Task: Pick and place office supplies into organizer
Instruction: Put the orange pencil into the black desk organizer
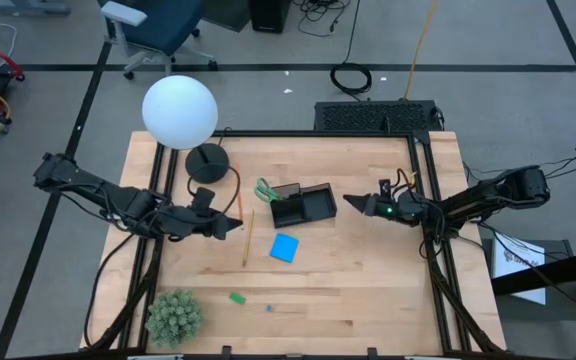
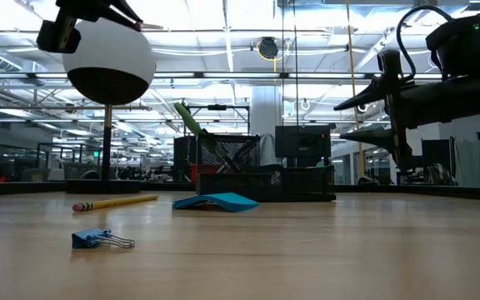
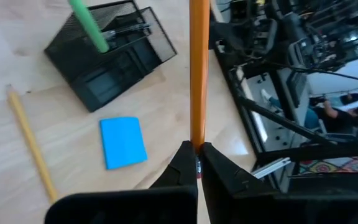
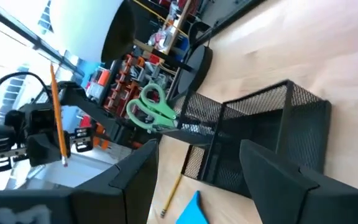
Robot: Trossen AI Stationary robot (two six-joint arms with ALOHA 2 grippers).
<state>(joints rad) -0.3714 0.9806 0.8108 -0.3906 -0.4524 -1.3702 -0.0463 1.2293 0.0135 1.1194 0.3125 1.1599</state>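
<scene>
My left gripper [image 1: 230, 226] is over the table's left half, raised, shut on an orange pencil [image 3: 198, 74]. A second pencil [image 1: 247, 240] lies flat on the table beside a blue note pad [image 1: 285, 247]. The black mesh organizer [image 1: 304, 206] stands at the middle. Green-handled scissors [image 1: 265, 188] stick up from its left compartment. A green eraser [image 1: 238, 297] and a small blue clip [image 2: 98, 240] lie nearer the near edge. My right gripper [image 4: 204, 180] hovers open just right of the organizer, pointing at it. My left gripper pinches the orange pencil at one end [image 3: 197, 144] between its two fingertips. The rest of the pencil reaches out past the fingers. It is lifted clear of the table.
A white globe lamp [image 1: 179, 110] with a round black base [image 1: 207, 160] stands at the far left. A fuzzy green plant ball [image 1: 173, 315] sits at the near left corner. Bare wood lies near the near edge and on the right.
</scene>
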